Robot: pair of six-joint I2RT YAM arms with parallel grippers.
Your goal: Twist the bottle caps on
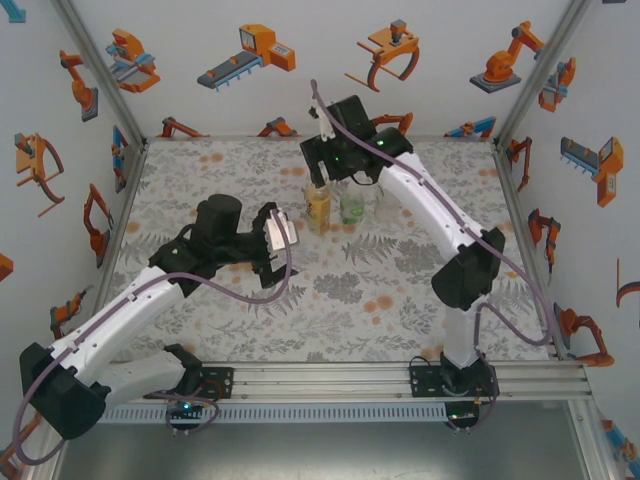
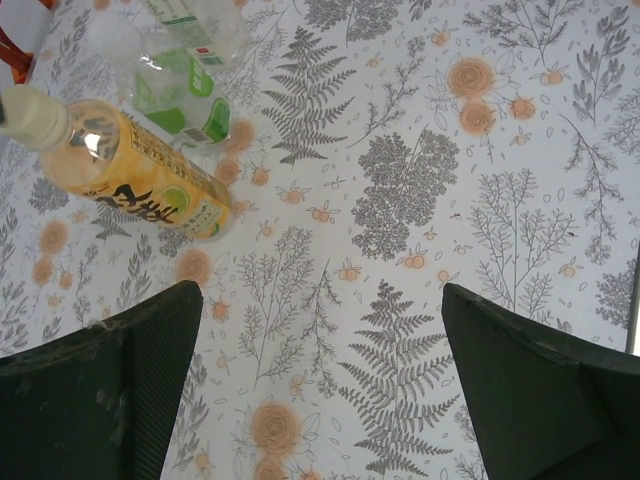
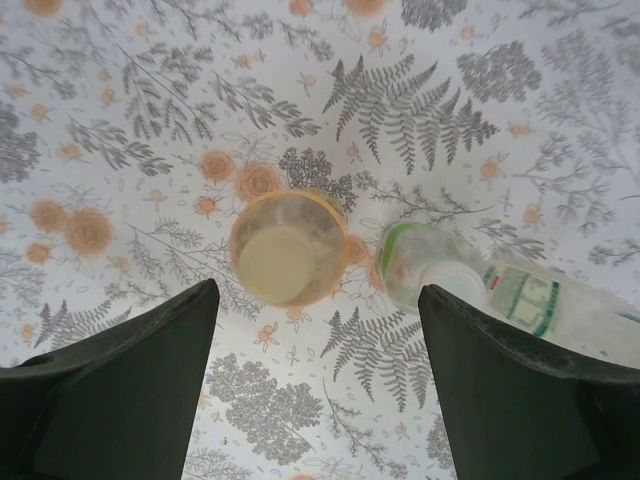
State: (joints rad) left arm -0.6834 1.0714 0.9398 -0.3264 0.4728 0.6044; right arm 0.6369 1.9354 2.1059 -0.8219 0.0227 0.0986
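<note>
— Pale yellow-green cap (image 3: 283, 262), round and smooth, sits atop the amber bottle (image 2: 150, 180), under the right gripper (image 3: 315, 310).
— And the fingers?
— Both pairs are spread wide, holding nothing. The left gripper (image 2: 320, 330) hovers nearby. Alongside, a white cap (image 3: 455, 283) tops the green-labelled bottle (image 2: 185, 100).

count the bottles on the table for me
3, in a row at the far middle of the table: a yellow bottle on the left, a green-labelled bottle in the centre, a clear bottle on the right. The right arm above could hide another.
</note>
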